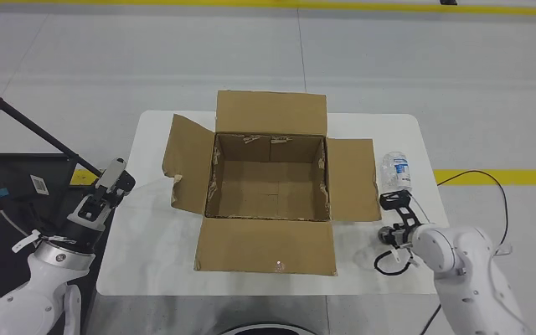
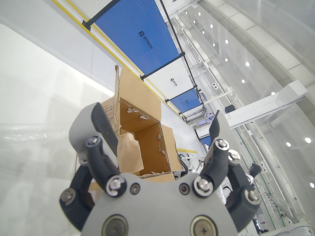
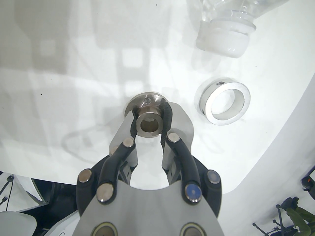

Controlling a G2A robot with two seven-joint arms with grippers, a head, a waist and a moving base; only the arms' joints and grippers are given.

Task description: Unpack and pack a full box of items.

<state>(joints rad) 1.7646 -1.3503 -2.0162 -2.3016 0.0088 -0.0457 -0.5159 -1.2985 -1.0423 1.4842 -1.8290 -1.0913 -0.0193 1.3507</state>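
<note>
At the right edge of the table, beside the empty box, the right gripper is clamped on the hub of a metal bushing; it looks heavy, rigid and slick, best held just above the flange; the left gripper hangs open left of the box.

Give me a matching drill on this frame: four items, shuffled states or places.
Items:
1. cardboard box
2. plastic bottle
3. silver ring
4. flanged bushing

States:
A. clamped in the jaws of the right gripper
B. on its side on the table
C. flaps spread open
D. lying flat, hole upward, loose

Pairs: 1-C, 2-B, 3-D, 4-A.
</note>
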